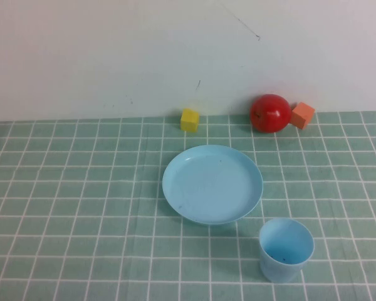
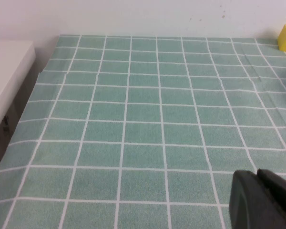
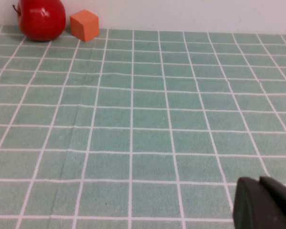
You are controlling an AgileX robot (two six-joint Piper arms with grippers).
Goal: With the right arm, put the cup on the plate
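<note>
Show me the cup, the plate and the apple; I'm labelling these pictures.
cup (image 1: 286, 249), high view, inside wall.
plate (image 1: 212, 184), high view, bare middle.
apple (image 1: 270, 113), high view, front skin.

The plate (image 1: 212, 184) lies mid-desk (image 1: 69, 207), with the cup (image 1: 286, 249) upright just beside it, nearer the robot and to the right. Behind the plate along the wall sit a cube (image 1: 189, 119), then rightward an apple (image 1: 269, 113) touching a second cube (image 1: 302, 115). Both pincers, left pincer (image 2: 262, 200) and right pincer (image 3: 264, 202), hover over bare desk.
</note>
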